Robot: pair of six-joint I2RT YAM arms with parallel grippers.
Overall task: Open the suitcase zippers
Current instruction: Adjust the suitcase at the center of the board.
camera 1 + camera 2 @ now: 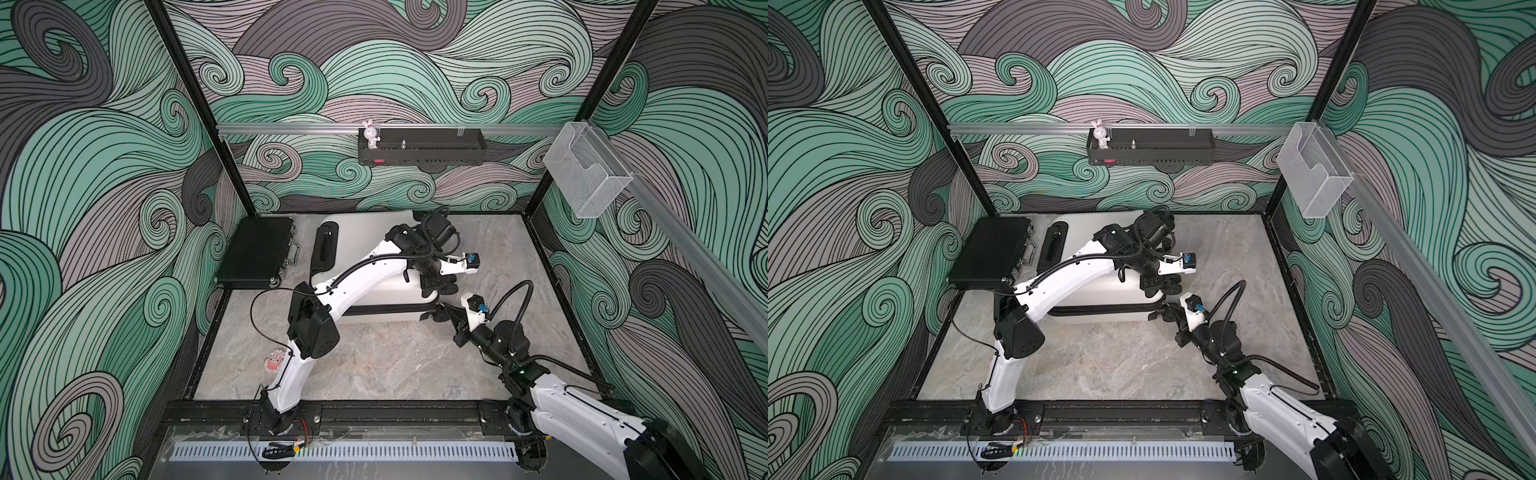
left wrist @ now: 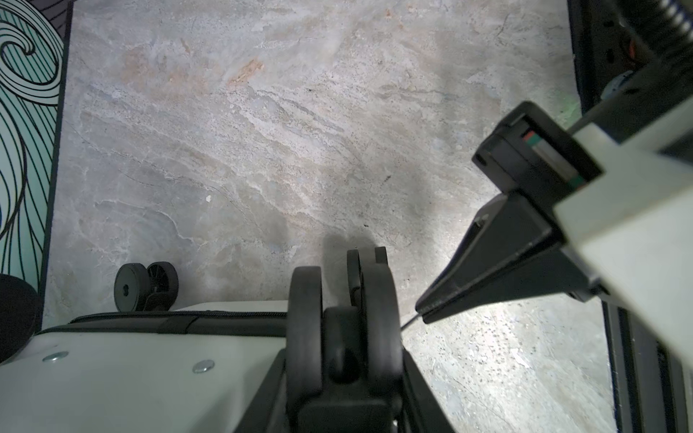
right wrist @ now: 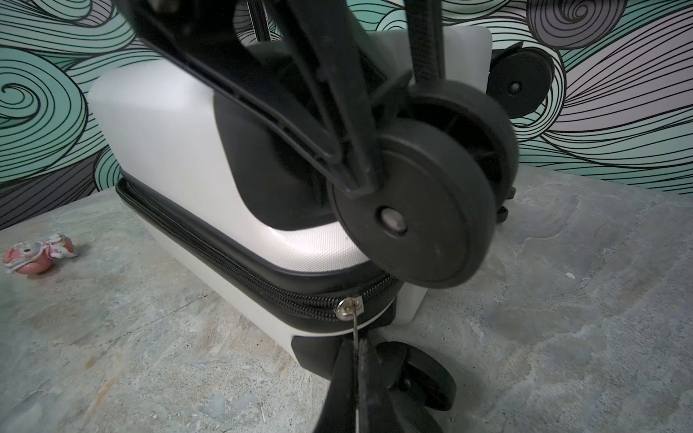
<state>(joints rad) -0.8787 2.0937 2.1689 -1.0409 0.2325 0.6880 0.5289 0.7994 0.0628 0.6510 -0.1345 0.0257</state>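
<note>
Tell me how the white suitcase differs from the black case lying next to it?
The suitcase is white with black wheels; the briefcase is black with a metal handle. The suitcase is bigger and thicker; the briefcase is slim. The left gripper clamps one wheel of the suitcase and the right gripper pinches its zipper pull; nothing touches the briefcase. Both lie flat on the table.
</note>
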